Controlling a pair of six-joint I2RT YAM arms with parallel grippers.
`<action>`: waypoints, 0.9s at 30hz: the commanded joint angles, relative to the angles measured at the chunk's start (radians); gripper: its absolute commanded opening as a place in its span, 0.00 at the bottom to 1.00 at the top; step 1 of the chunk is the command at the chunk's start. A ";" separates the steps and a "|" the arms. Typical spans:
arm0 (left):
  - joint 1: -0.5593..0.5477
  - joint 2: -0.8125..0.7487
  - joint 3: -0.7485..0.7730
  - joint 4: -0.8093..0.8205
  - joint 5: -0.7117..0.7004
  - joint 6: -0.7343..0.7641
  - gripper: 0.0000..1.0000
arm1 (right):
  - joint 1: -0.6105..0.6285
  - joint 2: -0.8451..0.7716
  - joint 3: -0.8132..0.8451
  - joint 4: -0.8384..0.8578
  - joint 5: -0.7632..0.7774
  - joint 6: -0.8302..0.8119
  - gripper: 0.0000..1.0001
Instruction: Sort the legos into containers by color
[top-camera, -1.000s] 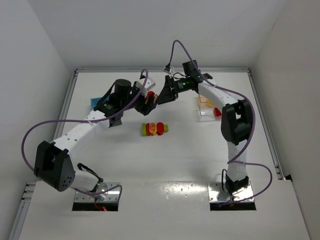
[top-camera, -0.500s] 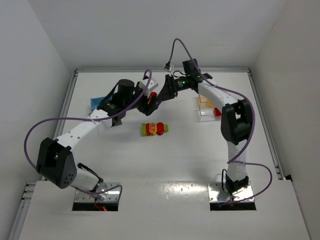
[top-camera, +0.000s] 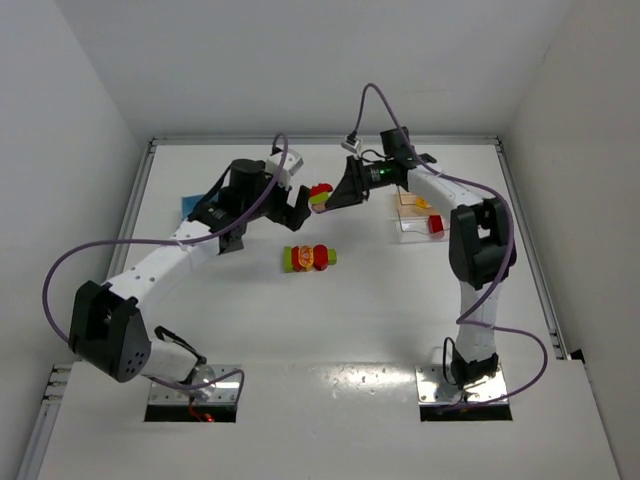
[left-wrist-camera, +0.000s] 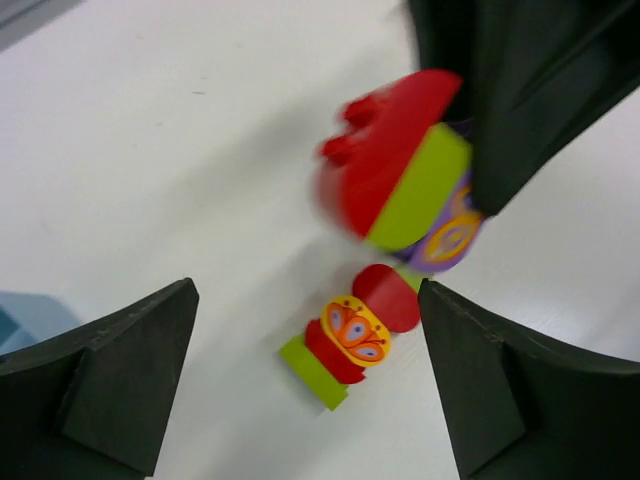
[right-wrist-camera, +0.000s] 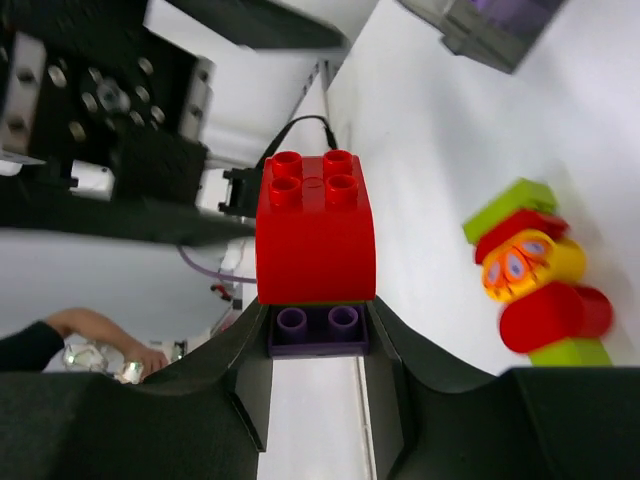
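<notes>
My right gripper (top-camera: 338, 196) (right-wrist-camera: 315, 335) is shut on a small stack of legos (top-camera: 320, 193) (right-wrist-camera: 316, 235), red on lime green on purple. Its pads pinch the purple block, above the table. In the left wrist view the same stack (left-wrist-camera: 400, 170) hangs from the right fingers (left-wrist-camera: 520, 90). My left gripper (top-camera: 292, 207) (left-wrist-camera: 305, 300) stands open just left of the stack, with nothing in it. A row of joined legos (top-camera: 309, 258) (left-wrist-camera: 350, 335) (right-wrist-camera: 535, 275), green, red and a yellow one with a butterfly print, lies on the table below both.
A clear container (top-camera: 412, 228) at the right holds a red block (top-camera: 435, 223), and a tan one behind it holds an orange block. A blue and dark container (top-camera: 188, 205) (right-wrist-camera: 480, 30) lies at the left, partly behind the left arm. White walls enclose the table.
The left gripper opened and let go of the stack. The right gripper shut on it and drew it slightly right, apart from the left fingers.
</notes>
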 joint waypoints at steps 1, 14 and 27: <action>0.049 -0.097 -0.006 0.035 -0.030 -0.069 1.00 | -0.072 -0.084 -0.028 -0.068 -0.037 -0.118 0.00; 0.201 0.199 0.264 -0.056 0.809 -0.155 0.95 | -0.041 -0.064 0.214 -0.872 0.195 -0.991 0.00; 0.202 0.354 0.301 0.002 1.073 -0.238 0.90 | -0.014 -0.095 0.223 -0.872 0.215 -1.000 0.00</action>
